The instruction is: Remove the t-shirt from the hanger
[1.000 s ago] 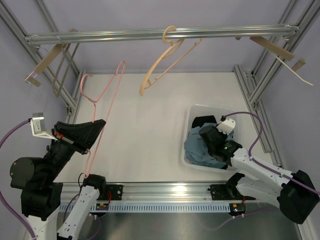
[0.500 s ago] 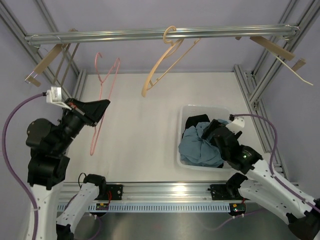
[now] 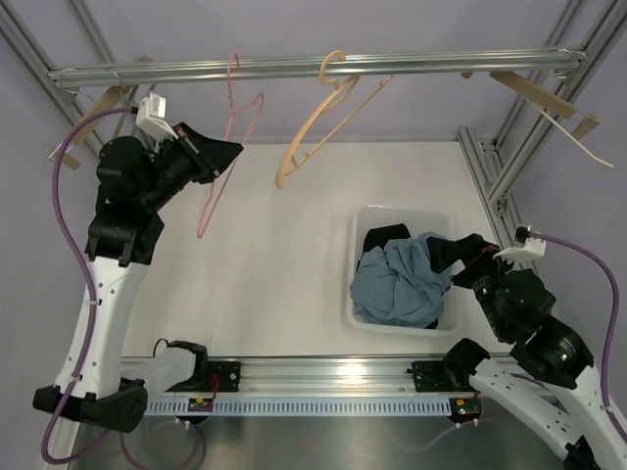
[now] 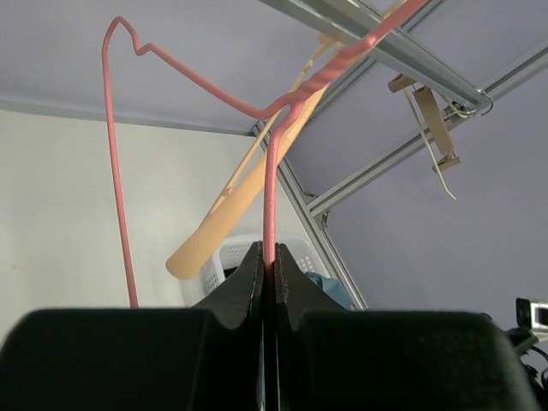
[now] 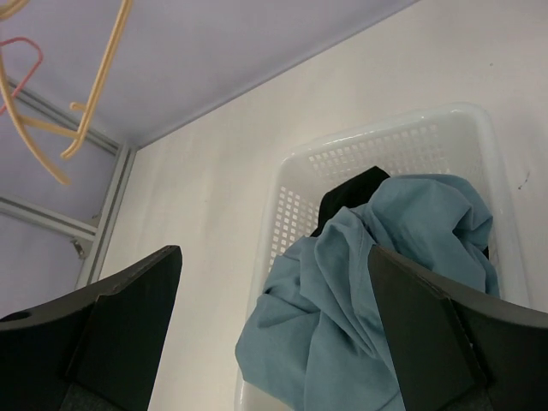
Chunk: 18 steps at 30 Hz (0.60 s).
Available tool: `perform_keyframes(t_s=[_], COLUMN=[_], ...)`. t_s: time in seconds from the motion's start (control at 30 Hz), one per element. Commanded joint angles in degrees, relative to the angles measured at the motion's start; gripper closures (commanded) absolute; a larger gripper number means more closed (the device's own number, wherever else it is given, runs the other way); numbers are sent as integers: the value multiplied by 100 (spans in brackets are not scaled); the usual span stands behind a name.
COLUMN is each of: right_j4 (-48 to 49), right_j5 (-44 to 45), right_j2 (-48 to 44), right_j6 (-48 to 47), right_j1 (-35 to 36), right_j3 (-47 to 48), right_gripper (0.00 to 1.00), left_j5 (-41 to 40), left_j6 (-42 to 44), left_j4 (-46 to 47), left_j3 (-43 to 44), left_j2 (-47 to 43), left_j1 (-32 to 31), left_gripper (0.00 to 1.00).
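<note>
Overhead, pink hanger [image 4: 270,205], rail [image 3: 392,63]; below, table [image 3: 274,255].

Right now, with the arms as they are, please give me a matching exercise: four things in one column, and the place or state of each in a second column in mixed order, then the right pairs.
Things
1. pink hanger
2. blue t-shirt
3. middle wooden hanger
4. right gripper

Place or state
A. open, holding nothing
B. hanging from the rail, touched by no gripper
C. clamped in the left gripper
D. heaped in the white basket

Pairs: 1-C, 2-D, 3-B, 4-A
</note>
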Motion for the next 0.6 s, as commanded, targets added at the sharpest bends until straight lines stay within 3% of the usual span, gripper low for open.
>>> perform_keyframes(t_s=[0.0, 0.2, 0.57], right_j4=[62, 115, 387], right_j5=[-489, -798, -1114], right_j2=[-77, -130, -16], right_j6=[-259, -311, -303], right_j1=[7, -2, -2], right_j3=[238, 370, 352], right_gripper=[1, 1, 1], left_j5=[219, 403, 509], left_j6=[-61, -228, -413], left_j4=[509, 737, 1265], left_j3=[451, 584, -338], left_j2=[434, 1094, 963], left_j1=[43, 202, 316], left_gripper=[100, 100, 100])
